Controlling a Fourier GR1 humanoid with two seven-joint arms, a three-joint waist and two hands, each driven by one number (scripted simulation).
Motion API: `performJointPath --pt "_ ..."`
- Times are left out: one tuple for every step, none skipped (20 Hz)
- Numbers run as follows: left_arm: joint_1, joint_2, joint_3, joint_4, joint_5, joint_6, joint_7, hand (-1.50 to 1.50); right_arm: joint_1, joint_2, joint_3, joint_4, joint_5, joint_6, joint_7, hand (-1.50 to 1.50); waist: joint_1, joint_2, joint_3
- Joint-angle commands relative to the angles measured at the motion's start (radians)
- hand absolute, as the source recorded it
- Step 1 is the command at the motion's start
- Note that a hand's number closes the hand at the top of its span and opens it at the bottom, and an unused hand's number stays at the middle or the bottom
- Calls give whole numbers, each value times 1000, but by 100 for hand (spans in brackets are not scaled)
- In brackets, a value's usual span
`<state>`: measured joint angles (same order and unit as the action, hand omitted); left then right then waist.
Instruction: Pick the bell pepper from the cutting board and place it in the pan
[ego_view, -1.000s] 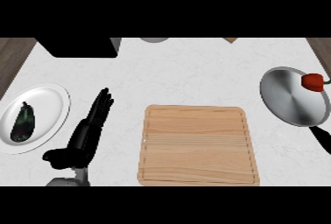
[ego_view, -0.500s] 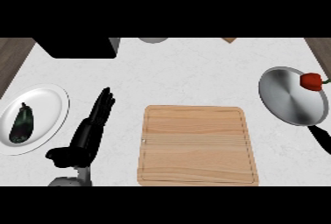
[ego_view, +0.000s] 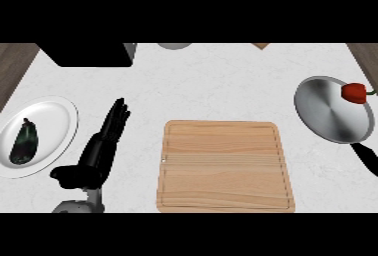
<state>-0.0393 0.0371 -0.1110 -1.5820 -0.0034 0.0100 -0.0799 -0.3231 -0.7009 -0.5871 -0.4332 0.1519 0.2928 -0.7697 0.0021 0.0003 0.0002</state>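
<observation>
A red bell pepper (ego_view: 354, 92) lies at the far right rim of the steel pan (ego_view: 331, 112), which sits at the right of the counter with its black handle (ego_view: 364, 158) pointing toward me. The wooden cutting board (ego_view: 225, 166) in the middle has nothing on it. My left hand (ego_view: 97, 150) rests on the counter left of the board, fingers straight and pointing away from me. A small dark bit shows just right of the pepper at the view's edge; I cannot tell what it is. My right hand shows nowhere else.
A white plate (ego_view: 52, 120) with a dark eggplant (ego_view: 23, 142) lies at the left. A black box (ego_view: 88, 54) stands at the back left, with a grey round object (ego_view: 174, 45) beside it. The counter ends in dark wood at both back corners.
Nothing has visibly moved apart from a slight shift of my left hand.
</observation>
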Motion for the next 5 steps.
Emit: performJointPath --pt "30 16 15 -17 24 -41 -13 0 19 -34 15 28 -6 -11 -43 -150 3 1 1" --pt "17 -19 -31 5 -28 0 -17 0 13 16 25 61 21 -88 -111 -150 6 2 1" --pt "-6 -16 -18 -12 -39 21 19 0 30 -4 27 -4 -2 -70 -61 -150 1 0 0" --pt "-32 -32 -9 12 -32 31 32 0 51 8 33 -92 -23 -73 5 -150 -5 -1 -1" --pt "11 -20 -31 -64 -42 25 46 0 27 27 51 -76 4 -123 -14 -150 1 -1 0"
